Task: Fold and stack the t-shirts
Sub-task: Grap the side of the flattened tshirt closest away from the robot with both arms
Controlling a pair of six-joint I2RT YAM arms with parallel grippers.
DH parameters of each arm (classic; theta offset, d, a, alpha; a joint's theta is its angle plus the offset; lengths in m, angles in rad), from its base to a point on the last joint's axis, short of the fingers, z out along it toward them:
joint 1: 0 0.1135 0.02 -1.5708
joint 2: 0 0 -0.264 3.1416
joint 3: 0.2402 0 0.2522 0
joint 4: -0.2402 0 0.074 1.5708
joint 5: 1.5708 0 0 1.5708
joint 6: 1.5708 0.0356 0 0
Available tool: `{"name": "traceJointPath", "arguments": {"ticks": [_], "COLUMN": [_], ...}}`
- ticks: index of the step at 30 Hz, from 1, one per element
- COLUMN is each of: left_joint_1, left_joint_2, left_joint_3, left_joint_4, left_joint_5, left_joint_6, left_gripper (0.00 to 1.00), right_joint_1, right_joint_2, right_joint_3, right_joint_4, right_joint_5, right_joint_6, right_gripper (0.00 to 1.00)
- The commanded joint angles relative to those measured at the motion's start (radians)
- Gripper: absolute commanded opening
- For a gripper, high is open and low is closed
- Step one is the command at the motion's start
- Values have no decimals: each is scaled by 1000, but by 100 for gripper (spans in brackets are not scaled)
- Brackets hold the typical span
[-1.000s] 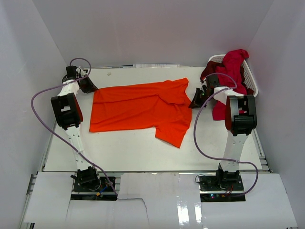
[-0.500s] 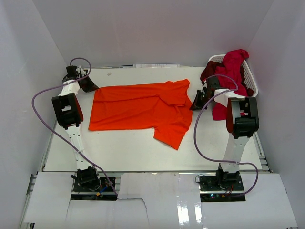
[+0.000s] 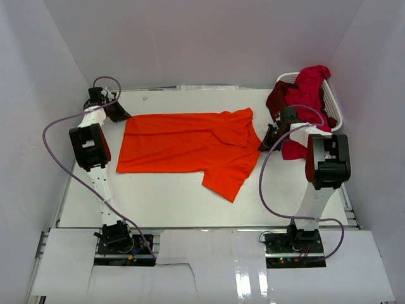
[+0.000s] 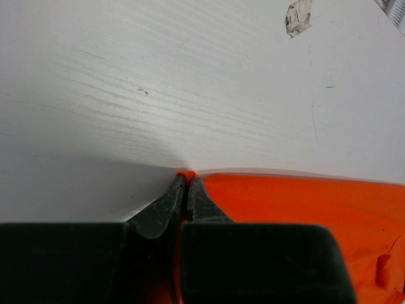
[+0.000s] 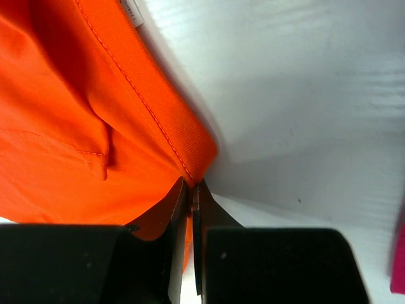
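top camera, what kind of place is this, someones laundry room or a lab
Likely a robot test cell, not a home: a white table boxed in by bare white walls, a left arm and right arm bolted at its near edge, an orange t-shirt spread out.

right tool (image 3: 268, 135): farther right now, nearer the basket (image 3: 335, 109)
orange t-shirt (image 3: 183, 142): pulled wider and flatter
left tool (image 3: 119, 115): narrowed onto shirt corner
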State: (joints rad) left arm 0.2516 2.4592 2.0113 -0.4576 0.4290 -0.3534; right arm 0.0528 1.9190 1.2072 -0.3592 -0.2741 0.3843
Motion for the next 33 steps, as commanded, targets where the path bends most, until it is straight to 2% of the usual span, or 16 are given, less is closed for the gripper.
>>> {"name": "traceJointPath", "arguments": {"ticks": [1,10,13,14,16,17,18,22,24,28,33], "left_joint_1": [0,2,2,2,-2,-5,-5,-14,-15,-12,12], "left_joint_2": [21,17,21,23,26,26,24,18,9,-23,-104], "left_joint_3": [4,4,9,15,20,20,20,17,14,-28,-141], "left_joint_4": [-30,-33,-32,-30,-30,-29,-29,-23,-18,34,145], "left_joint_5": [-67,-73,-46,-36,-13,-7,2,17,5,-9,-9], "left_joint_6": [10,16,8,8,7,8,11,16,13,-31,-116], "left_gripper": [8,8,9,9,12,14,16,29,38,44,45], "right_joint_1": [-24,-39,-39,-41,-41,-41,-41,-41,-41,-39,-25], "right_joint_2": [-11,-11,5,8,8,6,6,6,-9,-32,-43], "right_joint_3": [-66,-92,-83,-71,-54,-29,-12,67,93,127,187], "right_joint_4": [-80,-80,-81,-83,-84,-86,-101,-144,-147,-136,-147], "right_joint_5": [101,122,93,87,96,105,130,167,174,133,84], "right_joint_6": [-15,-35,-48,-51,-55,-58,-58,-68,-70,-91,-139], "right_gripper": [8,8,27,37,41,48,51,52,52,52,53]}}
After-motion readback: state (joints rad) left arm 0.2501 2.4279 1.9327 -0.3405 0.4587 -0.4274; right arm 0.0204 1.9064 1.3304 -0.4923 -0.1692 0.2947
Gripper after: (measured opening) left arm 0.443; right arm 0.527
